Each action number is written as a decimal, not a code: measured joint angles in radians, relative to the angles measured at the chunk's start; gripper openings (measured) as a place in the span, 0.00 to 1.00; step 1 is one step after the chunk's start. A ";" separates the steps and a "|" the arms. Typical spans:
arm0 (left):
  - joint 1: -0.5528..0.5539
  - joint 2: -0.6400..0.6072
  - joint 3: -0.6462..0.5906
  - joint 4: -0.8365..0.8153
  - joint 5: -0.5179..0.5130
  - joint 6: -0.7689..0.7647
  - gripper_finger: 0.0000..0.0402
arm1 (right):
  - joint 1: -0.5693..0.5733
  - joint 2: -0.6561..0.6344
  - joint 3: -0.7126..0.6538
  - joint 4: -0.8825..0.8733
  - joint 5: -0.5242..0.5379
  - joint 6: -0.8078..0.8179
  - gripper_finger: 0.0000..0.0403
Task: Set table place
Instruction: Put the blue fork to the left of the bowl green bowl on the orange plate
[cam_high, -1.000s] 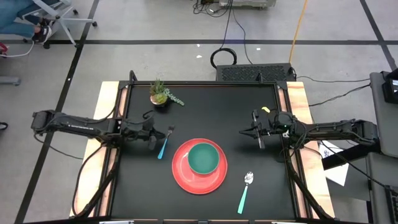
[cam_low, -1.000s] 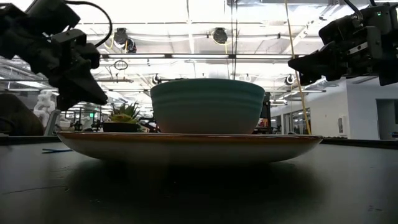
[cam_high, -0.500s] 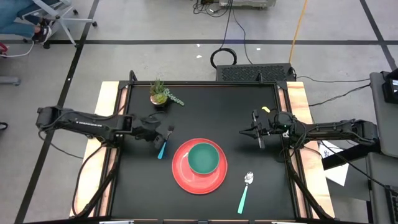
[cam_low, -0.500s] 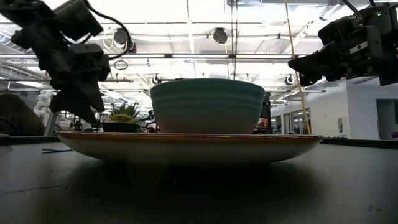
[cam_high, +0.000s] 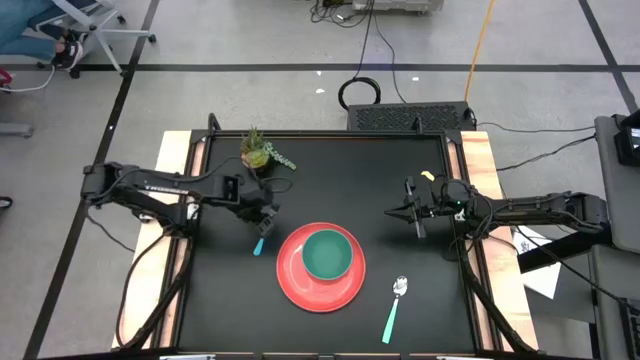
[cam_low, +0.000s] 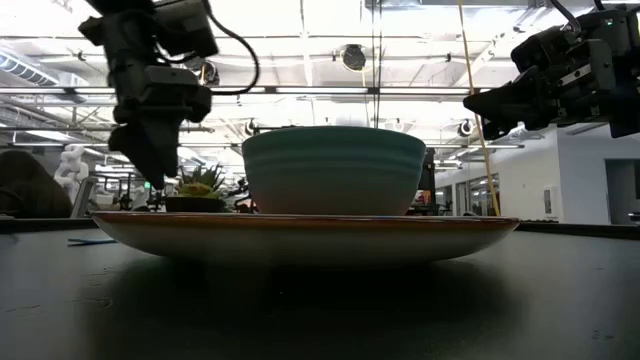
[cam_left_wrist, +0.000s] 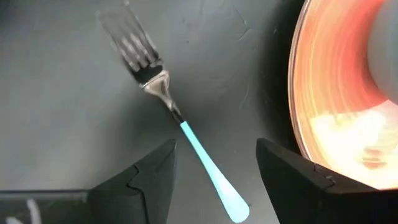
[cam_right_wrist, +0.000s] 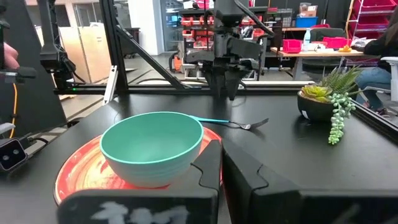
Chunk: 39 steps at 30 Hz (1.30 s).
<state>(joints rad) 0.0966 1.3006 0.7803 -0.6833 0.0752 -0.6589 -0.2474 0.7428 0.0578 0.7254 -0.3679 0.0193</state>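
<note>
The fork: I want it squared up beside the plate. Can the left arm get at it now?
Probably yes. The left gripper hangs open right over the fork, which lies bare on the table, just clear of the plate.

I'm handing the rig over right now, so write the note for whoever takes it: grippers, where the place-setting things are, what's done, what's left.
Left gripper: fingers open, above the metal fork with the light-teal handle, not holding it.
Right gripper: shut, empty, waiting at the right of the black table.
Round red dinner plate sits at the table's centre-front with the teal bowl on it. Fork lies just left of the plate. Metal spoon with the light-teal handle lies to the plate's right.
Done: plate, bowl and spoon laid.
Left: squaring up the fork beside the plate, then probably pulling the left arm back.
</note>
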 joint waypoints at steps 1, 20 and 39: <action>0.002 0.019 0.009 0.001 0.005 0.012 0.56 | 0.000 0.000 0.000 0.000 0.000 0.000 0.01; 0.023 0.185 0.016 0.017 0.011 0.000 0.56 | 0.000 0.000 0.000 -0.012 0.000 0.000 0.01; 0.019 0.295 0.022 0.053 0.008 0.011 0.56 | 0.000 0.007 0.000 -0.019 0.000 0.000 0.01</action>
<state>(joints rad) 0.1156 1.5960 0.8019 -0.6299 0.0830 -0.6476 -0.2470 0.7500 0.0578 0.7065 -0.3679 0.0196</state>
